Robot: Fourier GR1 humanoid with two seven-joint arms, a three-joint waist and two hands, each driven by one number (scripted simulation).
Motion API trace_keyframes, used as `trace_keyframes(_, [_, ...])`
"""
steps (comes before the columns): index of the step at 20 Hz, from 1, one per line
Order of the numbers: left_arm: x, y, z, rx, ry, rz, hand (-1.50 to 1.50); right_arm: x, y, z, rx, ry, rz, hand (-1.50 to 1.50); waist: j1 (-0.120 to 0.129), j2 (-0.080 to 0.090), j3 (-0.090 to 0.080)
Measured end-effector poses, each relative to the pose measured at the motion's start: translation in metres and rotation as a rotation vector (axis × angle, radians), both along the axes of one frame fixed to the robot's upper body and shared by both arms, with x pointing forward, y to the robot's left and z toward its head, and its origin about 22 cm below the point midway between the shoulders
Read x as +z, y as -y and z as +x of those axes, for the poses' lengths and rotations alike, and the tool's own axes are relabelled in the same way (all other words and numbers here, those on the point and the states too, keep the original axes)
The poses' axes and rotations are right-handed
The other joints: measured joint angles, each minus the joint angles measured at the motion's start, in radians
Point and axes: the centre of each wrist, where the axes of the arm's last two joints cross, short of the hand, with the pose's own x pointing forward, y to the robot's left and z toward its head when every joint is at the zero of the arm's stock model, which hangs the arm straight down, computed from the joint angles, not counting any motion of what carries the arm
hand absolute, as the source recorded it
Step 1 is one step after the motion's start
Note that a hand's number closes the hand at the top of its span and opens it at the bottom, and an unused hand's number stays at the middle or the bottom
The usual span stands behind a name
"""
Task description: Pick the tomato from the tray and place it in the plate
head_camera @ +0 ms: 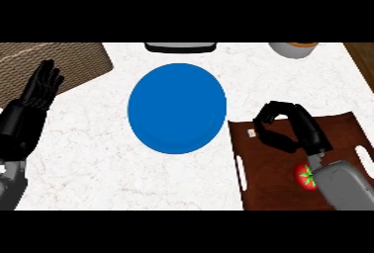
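A blue plate (177, 108) lies at the middle of the white counter (95, 148). At four o'clock from it sits a brown tray (274, 173) holding a red tomato (303, 176), partly hidden under the right forearm. The right hand (288, 129) hangs over the tray at twelve o'clock from the tomato, fingers curled, holding nothing. The left hand (33, 101) rests open at nine o'clock.

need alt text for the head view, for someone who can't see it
The robot's right hand, fingers curled and holding nothing, is over a brown tray at lower right, where a red tomato lies partly hidden by the forearm. A blue plate sits mid-counter; the left hand rests open at the left edge.
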Motion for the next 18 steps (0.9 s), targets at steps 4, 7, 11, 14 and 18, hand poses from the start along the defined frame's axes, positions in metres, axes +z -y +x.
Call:
trace_keyframes(4, [0.000, 0.007, 0.004, -0.010, -0.029, -0.014, 0.00, -0.044, -0.039, -0.033, -0.112, 0.054, 0.093, -1.50, -0.014, 0.002, 0.008])
trace_keyframes(7, [0.000, 0.009, 0.008, -0.009, -0.035, -0.022, 0.00, -0.061, -0.055, -0.054, -0.160, 0.128, 0.213, -1.50, -0.016, 0.003, 0.010])
trace_keyframes(11, [0.005, 0.014, 0.013, -0.013, -0.045, -0.022, 0.00, -0.059, -0.053, -0.073, -0.192, 0.241, 0.291, -1.50, -0.014, 0.003, 0.011])
trace_keyframes(14, [0.003, 0.017, 0.016, -0.013, -0.050, -0.019, 0.00, -0.038, -0.035, -0.082, -0.209, 0.298, 0.252, -1.50, -0.014, 0.002, 0.011])
trace_keyframes(18, [0.004, 0.017, 0.015, -0.014, -0.048, -0.016, 0.00, -0.008, -0.017, -0.088, -0.237, 0.266, 0.097, -1.50, -0.014, -0.001, 0.008])
